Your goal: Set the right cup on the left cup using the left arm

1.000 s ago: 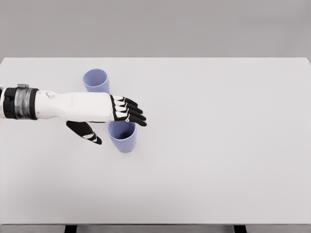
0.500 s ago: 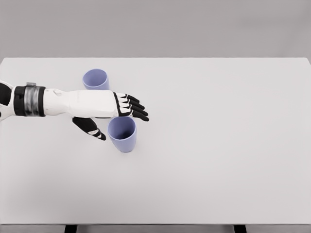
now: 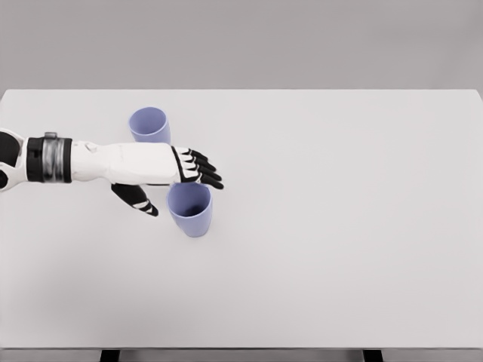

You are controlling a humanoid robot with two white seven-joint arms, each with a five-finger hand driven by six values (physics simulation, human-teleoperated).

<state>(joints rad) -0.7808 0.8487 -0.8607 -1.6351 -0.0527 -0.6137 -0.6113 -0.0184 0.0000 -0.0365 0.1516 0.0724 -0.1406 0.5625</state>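
Two lavender cups stand upright on the white table [image 3: 339, 226]. The left cup [image 3: 149, 123] is at the back, the right cup [image 3: 190, 210] nearer me. My left hand [image 3: 175, 188] reaches in from the left, just behind and left of the right cup. Its black fingers [image 3: 202, 170] stretch over the cup's far rim and the thumb [image 3: 140, 201] hangs at the cup's left side, a small gap from the wall. The hand is open and holds nothing. My forearm crosses in front of the left cup's base. The right arm is out of view.
The table's far edge runs along the top against a grey wall, and its near edge shows at the bottom with two dark legs [image 3: 109, 355].
The left hand rose toward the back and slid right, then drew back a little to the left. The thumb moved closer to the right cup, then away a little. Both cups stayed put.
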